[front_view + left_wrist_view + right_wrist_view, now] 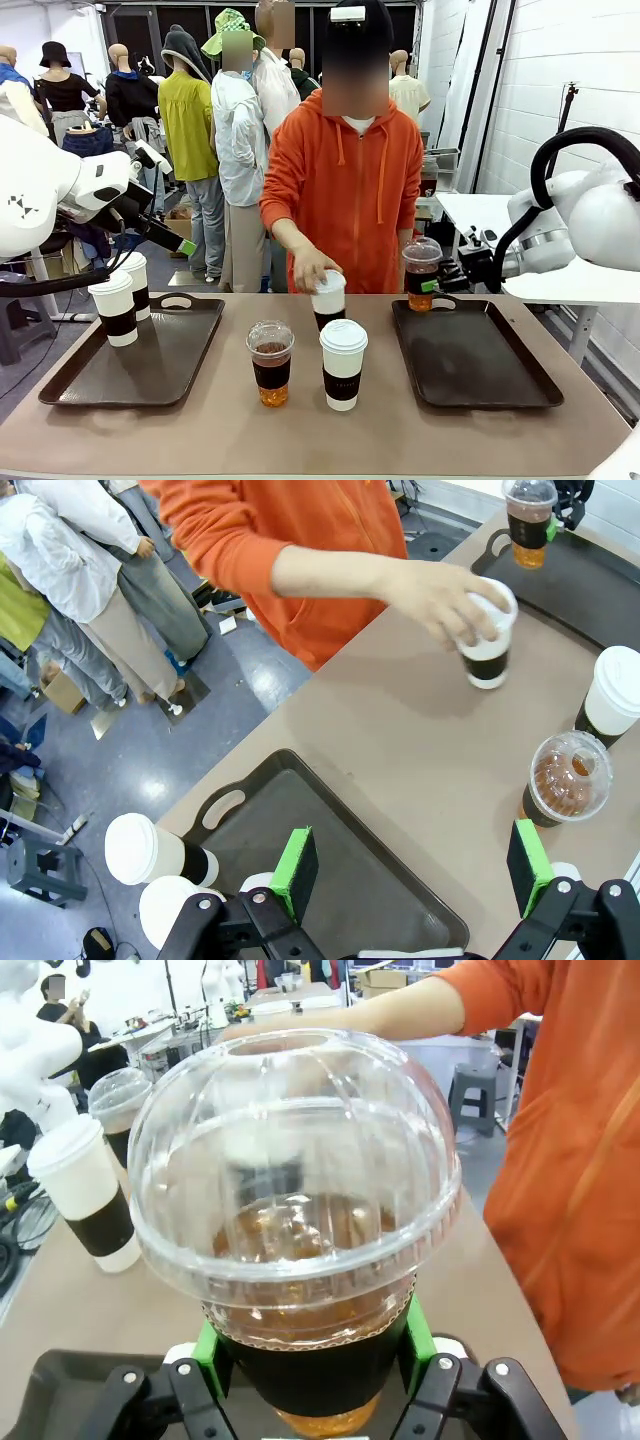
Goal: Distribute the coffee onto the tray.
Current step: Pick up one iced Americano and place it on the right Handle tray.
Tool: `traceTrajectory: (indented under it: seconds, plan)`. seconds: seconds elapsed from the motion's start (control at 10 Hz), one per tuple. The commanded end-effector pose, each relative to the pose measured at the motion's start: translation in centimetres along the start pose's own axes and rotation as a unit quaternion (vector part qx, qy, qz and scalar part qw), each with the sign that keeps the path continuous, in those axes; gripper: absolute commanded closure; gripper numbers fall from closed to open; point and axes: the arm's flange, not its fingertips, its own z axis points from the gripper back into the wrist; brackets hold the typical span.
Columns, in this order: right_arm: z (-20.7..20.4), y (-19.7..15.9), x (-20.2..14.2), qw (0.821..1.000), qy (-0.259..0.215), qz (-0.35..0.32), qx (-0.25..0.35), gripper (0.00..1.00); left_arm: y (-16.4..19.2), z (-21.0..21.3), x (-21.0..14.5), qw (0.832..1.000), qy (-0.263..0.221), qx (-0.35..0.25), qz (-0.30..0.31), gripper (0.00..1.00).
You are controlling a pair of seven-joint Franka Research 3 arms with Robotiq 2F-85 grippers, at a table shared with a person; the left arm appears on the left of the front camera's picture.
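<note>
A robotics lab: white block wall (560,60), glossy concrete floor (120,770), workbenches (478,212) beyond the table (300,435).

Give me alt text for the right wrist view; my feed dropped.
The right pincer grips a clear dome-lidded cup of amber drink by its dark sleeve, at the edge of a dark tray. Beyond it on the table stand a white paper cup and a second dome-lidded cup, and a person's arm in an orange top reaches across behind.
</note>
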Motion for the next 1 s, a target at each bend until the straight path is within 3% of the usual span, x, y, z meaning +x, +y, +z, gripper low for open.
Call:
traceTrajectory:
  seconds: [0.0,0.9]
  plan:
    - [-0.1,1.0,-1.1,1.0,-0.008,0.017,0.014,0.23,0.0,-0.1,0.0,1.0,-0.002,-0.005,0.001,0.0]
    - [0.5,-0.1,-6.6,1.0,-0.01,0.013,0.0,0.23,0.0,-0.1,0.0,1.0,-0.002,-0.005,0.001,0.0]
